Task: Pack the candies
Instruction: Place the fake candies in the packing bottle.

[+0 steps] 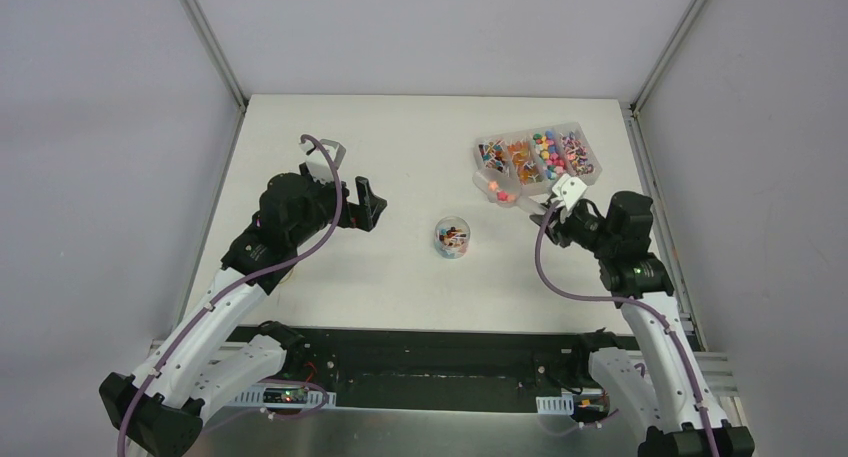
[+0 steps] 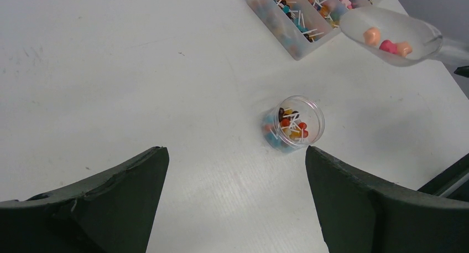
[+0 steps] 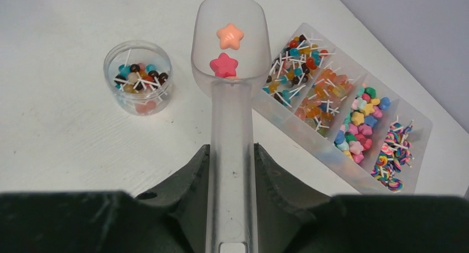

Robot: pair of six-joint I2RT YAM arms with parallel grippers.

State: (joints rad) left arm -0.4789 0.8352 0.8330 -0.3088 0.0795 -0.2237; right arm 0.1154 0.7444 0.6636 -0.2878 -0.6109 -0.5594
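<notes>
Mid-frame in the right wrist view, the right gripper [image 3: 231,170] clamps the clear plastic scoop [image 3: 230,125] by its handle; orange and pink star-shaped candies [image 3: 224,65] lie in its up-frame bowl, the small round clear jar [image 3: 138,42] apart to the left.

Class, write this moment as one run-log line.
right gripper shut on scoop | scoop holds star candies | jar part-filled | left gripper open

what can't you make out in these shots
- Top view: candies too small to tell shapes or count.
- Left wrist view: tray cut off by the top edge, scoop handle by the right edge.
- Right wrist view: pads of the right gripper hidden behind the scoop handle; lower candies in the jar buried under upper ones.
</notes>
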